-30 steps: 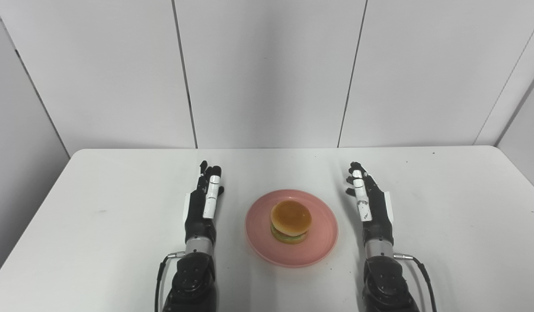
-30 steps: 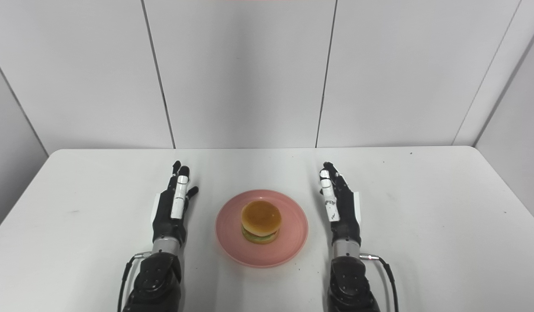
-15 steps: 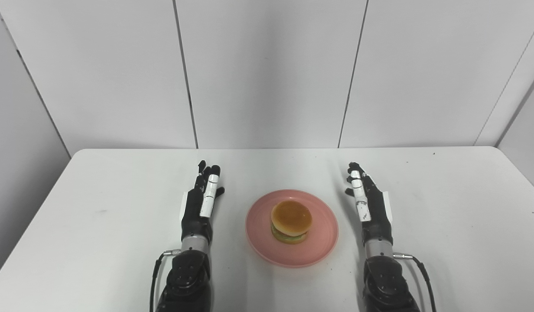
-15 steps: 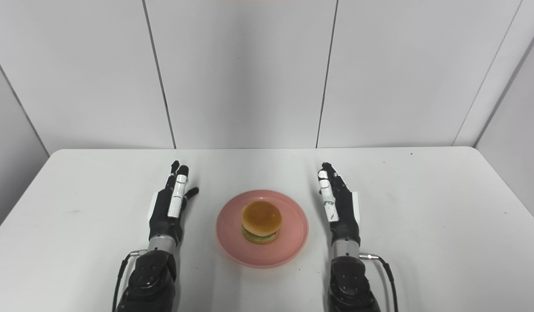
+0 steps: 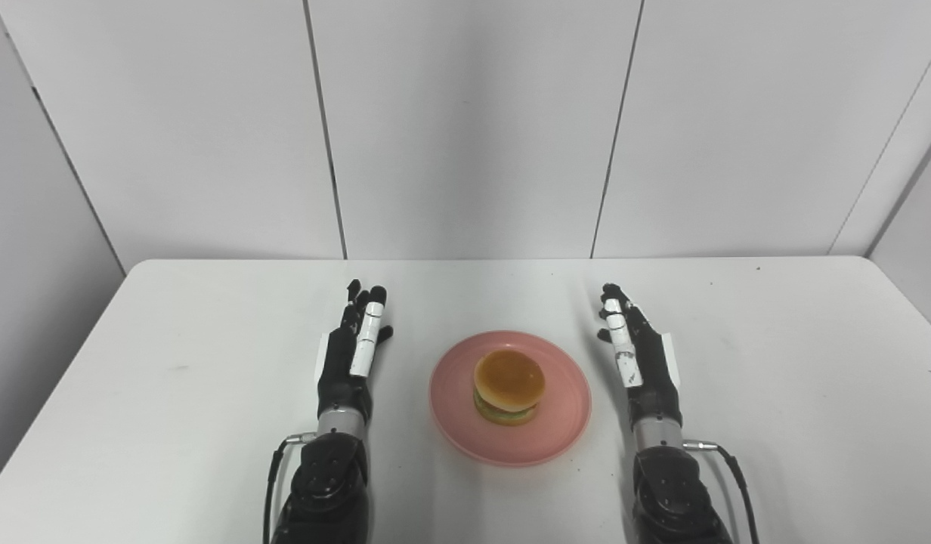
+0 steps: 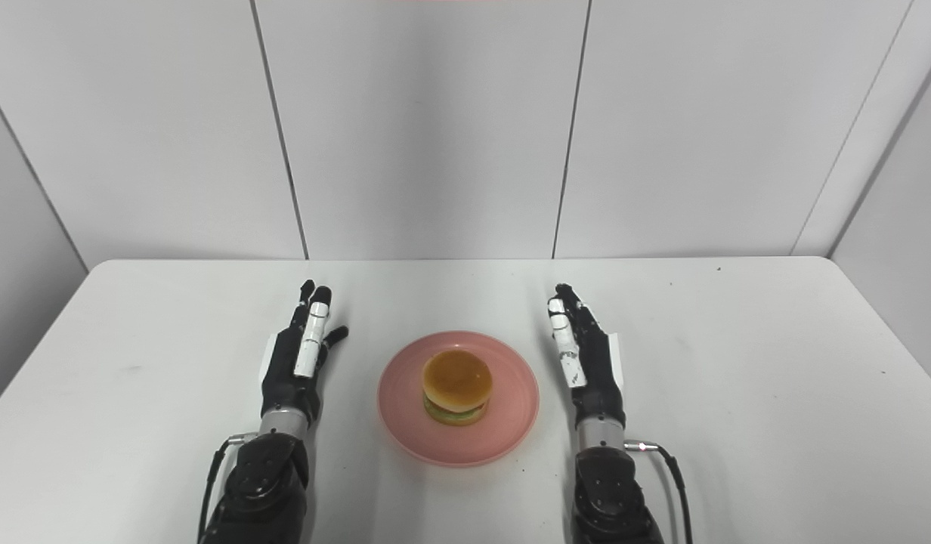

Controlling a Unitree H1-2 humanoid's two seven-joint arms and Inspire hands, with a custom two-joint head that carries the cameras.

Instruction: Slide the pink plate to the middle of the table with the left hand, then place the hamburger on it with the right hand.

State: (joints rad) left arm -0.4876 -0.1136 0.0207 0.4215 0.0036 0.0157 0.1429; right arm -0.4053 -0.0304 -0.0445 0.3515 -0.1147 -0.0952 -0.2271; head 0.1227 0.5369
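My left hand (image 5: 350, 355) is empty, its black and white fingers (image 5: 365, 332) stretched straight and slightly apart, pointing toward the far edge of the table. It sits near the left side of the round pink plate (image 5: 564, 423), not touching the rim. My right hand (image 5: 638, 355) is the same on the other side: fingers (image 5: 618, 340) extended and spread, holding nothing, close to the plate's right edge but apart from it. Both palms are turned inward toward the plate. The plate lies flat between my two hands on the white rectangular table (image 5: 775, 423), about midway across it and toward my side. The hamburger (image 5: 508, 385), with a golden-brown bun and a green layer under it, stands upright on the middle of the plate. Behind the plate, pale grey wall panels (image 5: 465, 128) rise beyond the table's far edge.
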